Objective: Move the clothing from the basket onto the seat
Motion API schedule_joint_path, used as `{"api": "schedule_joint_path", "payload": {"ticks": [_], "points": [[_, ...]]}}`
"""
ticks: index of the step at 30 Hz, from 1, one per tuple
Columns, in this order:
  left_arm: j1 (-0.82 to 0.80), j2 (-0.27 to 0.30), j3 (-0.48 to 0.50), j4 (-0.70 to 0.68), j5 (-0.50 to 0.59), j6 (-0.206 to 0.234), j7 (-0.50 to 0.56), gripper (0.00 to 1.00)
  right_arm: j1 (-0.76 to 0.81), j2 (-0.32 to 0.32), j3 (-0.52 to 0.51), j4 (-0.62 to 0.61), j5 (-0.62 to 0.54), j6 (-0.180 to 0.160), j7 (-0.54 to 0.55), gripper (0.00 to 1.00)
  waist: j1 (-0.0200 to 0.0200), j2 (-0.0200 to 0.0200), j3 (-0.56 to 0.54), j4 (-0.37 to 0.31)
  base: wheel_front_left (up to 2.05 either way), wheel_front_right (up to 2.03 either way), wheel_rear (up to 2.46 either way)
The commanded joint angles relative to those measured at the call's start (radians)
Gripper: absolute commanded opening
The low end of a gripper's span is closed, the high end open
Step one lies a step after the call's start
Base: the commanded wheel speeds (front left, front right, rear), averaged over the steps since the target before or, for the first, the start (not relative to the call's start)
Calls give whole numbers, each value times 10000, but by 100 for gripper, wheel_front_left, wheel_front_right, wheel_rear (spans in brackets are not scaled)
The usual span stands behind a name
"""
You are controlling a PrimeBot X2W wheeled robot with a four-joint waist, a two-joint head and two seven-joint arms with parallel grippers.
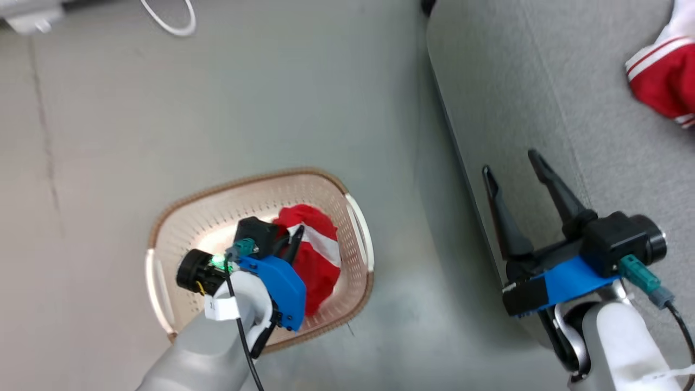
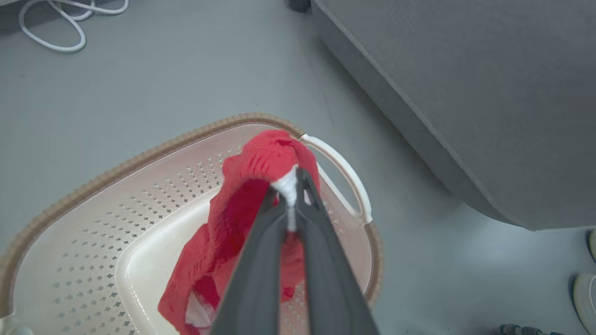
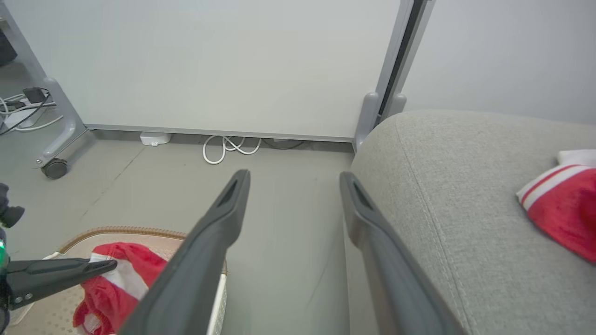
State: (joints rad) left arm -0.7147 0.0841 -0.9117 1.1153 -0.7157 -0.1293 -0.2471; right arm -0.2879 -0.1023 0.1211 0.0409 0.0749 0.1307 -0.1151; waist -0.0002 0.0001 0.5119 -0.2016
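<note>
So the left tool [image 2: 289, 186] is pinched shut on the white trim of a red garment [image 2: 233, 218]. The fabric is bunched right at the fingertips and droops down from there into the basket [image 2: 139, 160], toward the handle end nearest the seat [image 2: 465, 93]. Can't tell if the bottom of it touches the basket floor. The basket is on the floor [image 1: 271, 98], just beside the seat's rounded edge.

The right tool [image 1: 511, 165] is spread wide with nothing between the fingers. It's hanging over the seat's near edge, well apart from the basket.

What differs per view: the left wrist view is the one that really shows the grip, with the trim sandwiched between the two dark fingers. From the head view the tool's body covers most of that. The head view and the right wrist view both show a second red garment [image 1: 665, 76] with white stripes lying on the seat cushion, off to the right of the right tool and not touching it. The right wrist view also catches a wall panel [image 3: 233, 70] with a looped white cable [image 3: 228, 146] at its foot.
</note>
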Motion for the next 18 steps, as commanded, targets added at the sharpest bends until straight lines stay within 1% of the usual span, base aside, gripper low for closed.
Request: {"api": "schedule_joint_path", "payload": {"ticks": [1,8,11,14,18], "points": [[240,-81,-178,-146,-75,-13,-79,0,299,-38,-4,103,-66,1,89,100,2,-1,-1492,554,0,0,0],[608,-191,-977,-920,-289,-13,-181,0,1195,-77,-82,366,-13,1,383,100,2,-1,-3403,1117,0,0,0],[479,-207,-1221,-1302,-302,-13,-192,0,1516,-16,-168,352,8,1,496,100,2,-1,-3940,1383,0,0,0],[375,-186,-1282,-1669,-192,-12,-190,0,1825,36,-216,359,21,1,605,100,2,-1,-4408,1623,0,0,0],[190,-193,-1197,-2014,-165,-12,-191,0,2023,117,-271,288,25,1,673,100,2,-1,-4774,1847,0,0,0]]}}
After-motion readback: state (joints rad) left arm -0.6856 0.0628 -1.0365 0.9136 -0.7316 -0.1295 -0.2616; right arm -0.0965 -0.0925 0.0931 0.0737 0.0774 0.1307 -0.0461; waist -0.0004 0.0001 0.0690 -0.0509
